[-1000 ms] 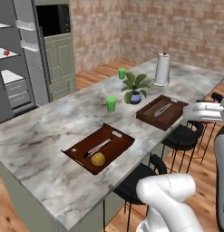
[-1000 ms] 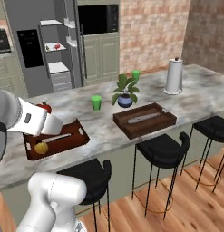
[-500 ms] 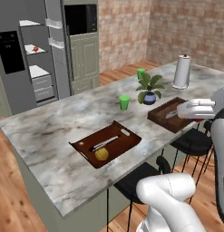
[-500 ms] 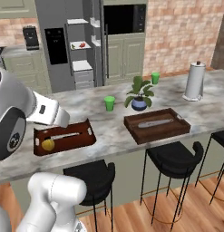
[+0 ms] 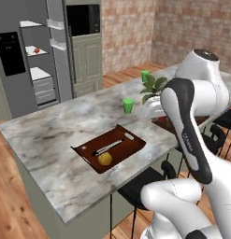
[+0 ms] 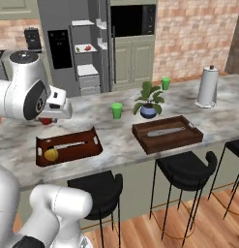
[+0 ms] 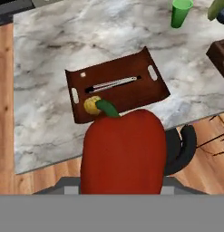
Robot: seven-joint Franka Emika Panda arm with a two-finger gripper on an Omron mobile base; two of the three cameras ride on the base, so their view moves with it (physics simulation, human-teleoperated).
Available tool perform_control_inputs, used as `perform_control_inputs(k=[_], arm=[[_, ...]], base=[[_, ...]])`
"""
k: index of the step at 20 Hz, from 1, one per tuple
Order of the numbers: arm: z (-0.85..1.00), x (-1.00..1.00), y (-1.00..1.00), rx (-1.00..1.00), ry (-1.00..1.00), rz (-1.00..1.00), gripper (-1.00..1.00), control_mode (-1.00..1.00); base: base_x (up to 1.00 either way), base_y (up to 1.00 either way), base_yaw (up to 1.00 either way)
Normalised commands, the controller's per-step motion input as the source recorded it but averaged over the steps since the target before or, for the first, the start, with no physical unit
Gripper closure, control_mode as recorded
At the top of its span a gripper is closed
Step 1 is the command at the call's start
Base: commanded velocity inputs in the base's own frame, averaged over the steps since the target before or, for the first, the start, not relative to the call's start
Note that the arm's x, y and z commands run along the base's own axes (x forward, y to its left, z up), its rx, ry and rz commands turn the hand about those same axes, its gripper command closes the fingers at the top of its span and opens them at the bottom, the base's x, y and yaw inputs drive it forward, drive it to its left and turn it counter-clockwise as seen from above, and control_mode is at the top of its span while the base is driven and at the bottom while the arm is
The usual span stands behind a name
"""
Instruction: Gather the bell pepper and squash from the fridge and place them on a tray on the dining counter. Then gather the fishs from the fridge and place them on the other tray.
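Note:
My gripper (image 6: 48, 117) is shut on the red bell pepper (image 7: 124, 149), which hangs above the near edge of the dining counter (image 7: 50, 54). In the right base view the bell pepper (image 6: 45, 120) peeks out under the white hand, just behind the left tray (image 6: 87, 147). On that brown tray (image 7: 149, 88) lie the yellow squash (image 7: 90, 105) and a slender silvery thing (image 7: 112, 84). From the left base view I see the same tray (image 5: 133, 144) and squash (image 5: 105, 159). The fridge (image 6: 77, 53) stands open at the back, with a small red thing (image 6: 87, 48) on a shelf.
A second brown tray (image 6: 188, 138) with a grey elongated thing lies further right. A green cup (image 6: 116, 110), a potted plant (image 6: 149, 100), another green cup (image 6: 165, 83) and a paper towel roll (image 6: 207, 87) stand on the counter. Black stools (image 6: 186, 169) line its near side.
The base has driven on, so both base views have shifted. The pepper stays in my gripper.

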Motion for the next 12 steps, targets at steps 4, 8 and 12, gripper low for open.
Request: perform_control_inputs(k=[4,8,12], arm=[[-0.68,0.78,0.20,0.01,0.00,0.15,1.00,-1.00],[-0.79,0.77,0.28,-0.06,0.07,0.07,1.00,-1.00],[-0.74,0.76,0.08,-0.11,0.11,0.04,1.00,-1.00]], base=[[0.00,0.00,0.00],[0.00,0.00,0.00],[0.00,0.00,0.00]])
